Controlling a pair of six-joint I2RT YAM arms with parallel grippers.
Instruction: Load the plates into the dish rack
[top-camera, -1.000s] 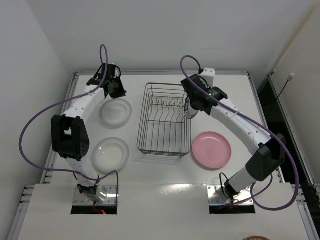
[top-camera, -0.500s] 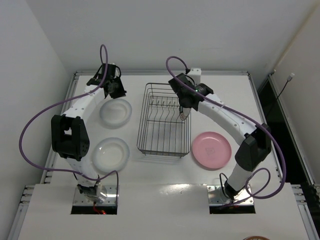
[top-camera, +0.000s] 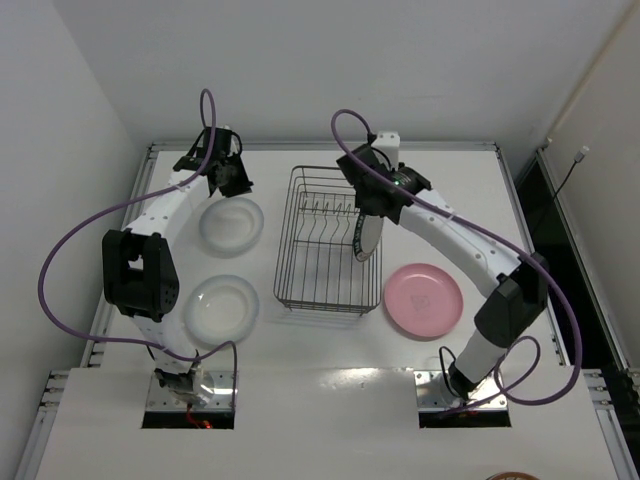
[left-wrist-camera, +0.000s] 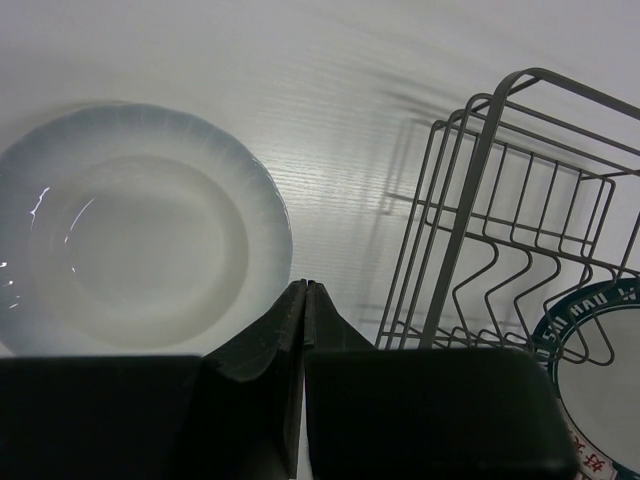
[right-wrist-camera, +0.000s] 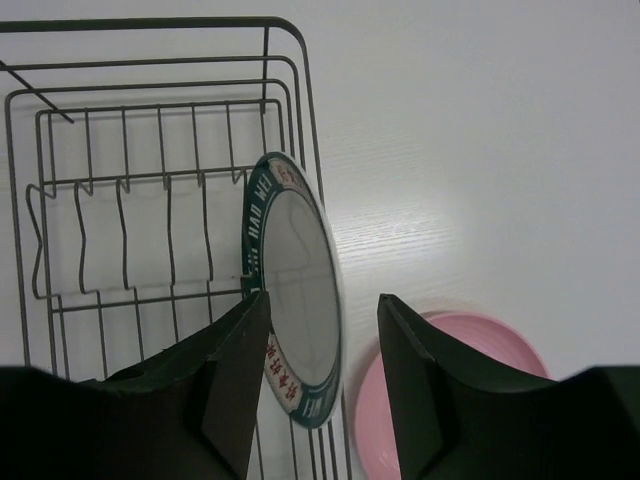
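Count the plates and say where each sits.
4. Left of the grey wire dish rack: far translucent whitish plate, near translucent whitish plate. Right of it: pink plate. Standing inside it: white plate with dark patterned rim.

Lab rig: white-walled table (top-camera: 470, 180)

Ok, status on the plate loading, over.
Left gripper shut. Right gripper open at patterned plate, on edge in rack. Pink plate, far whitish plate, near whitish plate not yet loaded. Nothing in the way.
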